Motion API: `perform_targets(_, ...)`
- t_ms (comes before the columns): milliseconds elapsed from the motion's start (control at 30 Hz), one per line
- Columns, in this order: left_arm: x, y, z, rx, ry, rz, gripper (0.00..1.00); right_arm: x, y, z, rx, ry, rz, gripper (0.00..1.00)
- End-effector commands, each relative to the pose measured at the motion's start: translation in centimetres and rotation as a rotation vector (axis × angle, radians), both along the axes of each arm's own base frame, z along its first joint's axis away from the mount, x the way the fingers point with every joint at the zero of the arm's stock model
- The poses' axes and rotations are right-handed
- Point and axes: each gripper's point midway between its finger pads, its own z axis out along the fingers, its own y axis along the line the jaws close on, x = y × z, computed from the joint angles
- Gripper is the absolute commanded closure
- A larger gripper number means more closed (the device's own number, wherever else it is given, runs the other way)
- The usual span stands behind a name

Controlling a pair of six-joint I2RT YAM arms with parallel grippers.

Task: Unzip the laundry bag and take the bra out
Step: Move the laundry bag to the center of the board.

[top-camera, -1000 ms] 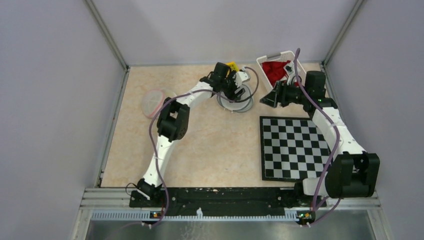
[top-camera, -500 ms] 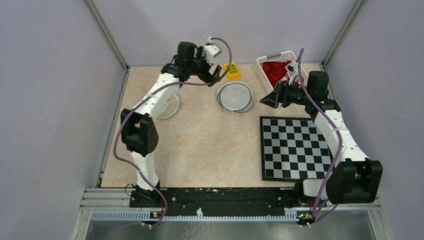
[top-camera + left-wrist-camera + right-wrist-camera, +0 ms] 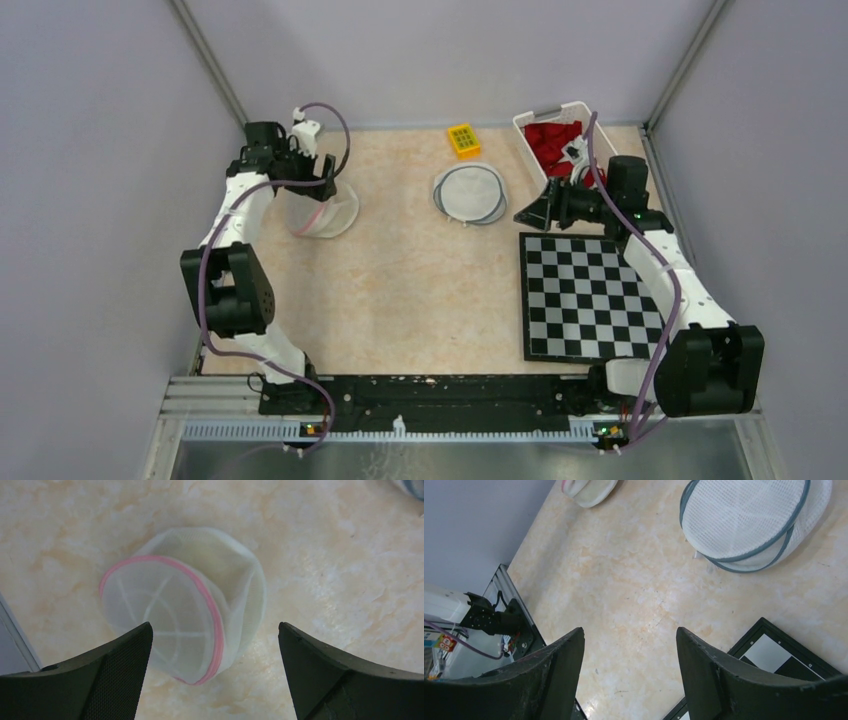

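A white mesh laundry bag with a pink rim (image 3: 322, 212) lies at the far left of the table; the left wrist view shows it on its side (image 3: 185, 605). I make out no bra in it. My left gripper (image 3: 320, 183) hovers open just above it, with the bag below the jaws (image 3: 215, 630) and not touched. A second round mesh bag with a grey rim (image 3: 470, 193) lies at the middle back and also shows in the right wrist view (image 3: 749, 520). My right gripper (image 3: 530, 208) is open and empty to the right of it (image 3: 630, 632).
A white basket (image 3: 545, 112) with red cloth (image 3: 550, 140) stands at the back right. A yellow block (image 3: 463, 139) lies at the back. A checkerboard mat (image 3: 585, 295) covers the right side, its corner under my right gripper (image 3: 774, 650). The left wall is close to my left arm.
My left arm has swung from over the grey-rimmed bag across to the far left, above the pink-rimmed bag. My right gripper has shifted slightly toward the front.
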Motion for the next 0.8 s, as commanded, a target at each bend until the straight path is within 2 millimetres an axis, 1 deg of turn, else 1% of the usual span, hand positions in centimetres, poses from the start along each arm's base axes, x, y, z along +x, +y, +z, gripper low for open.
perform_targets(0, -0.4, 2.2, -2.8, 0.056, 0.069, 0.034, 0.01, -0.4, 0.8, 1.8, 0.015, -0.073, 0.03, 0.33)
perform_targets(67, -0.5, 2.7, -4.7, 0.08, 0.132, 0.045, 0.01, -0.5, 0.8, 1.7, 0.013, -0.073, 0.031, 0.33)
perform_targets(167, -0.3, 3.6, -7.1, 0.112, 0.178, 0.067, 0.01, -0.6, 0.8, 1.6, 0.013, -0.07, 0.033, 0.33)
perform_targets(200, -0.3, 3.4, -7.5, 0.115, 0.18, 0.046, 0.03, -0.6, 0.8, 1.5, 0.013, -0.069, 0.033, 0.33)
perform_targets(267, -0.7, 2.7, -8.5, 0.118, 0.193, -0.02, 0.11, -0.7, 0.9, 1.4, 0.017, -0.069, 0.034, 0.33)
perform_targets(333, -1.7, 1.7, -9.8, 0.129, 0.238, -0.074, 0.18, -0.9, 1.0, 1.3, 0.02, -0.067, 0.038, 0.33)
perform_targets(433, -4.1, -0.1, -11.4, 0.131, 0.301, -0.192, 0.32, -1.0, 1.0, 1.3, 0.022, -0.069, 0.04, 0.33)
perform_targets(533, -6.9, -1.8, -12.3, 0.165, 0.316, -0.311, 0.45, -1.2, 1.3, 1.5, 0.032, -0.068, 0.056, 0.33)
perform_targets(567, -8.0, -2.3, -12.6, 0.179, 0.317, -0.35, 0.49, -1.3, 1.4, 1.4, 0.033, -0.066, 0.06, 0.33)
perform_targets(667, -11.5, -4.6, -12.9, 0.212, 0.295, -0.498, 0.57, -1.5, 1.6, 1.3, 0.036, -0.064, 0.068, 0.33)
perform_targets(767, -15.5, -6.6, -13.6, 0.238, 0.291, -0.642, 0.65, -1.6, 1.7, 1.1, 0.034, -0.062, 0.073, 0.33)
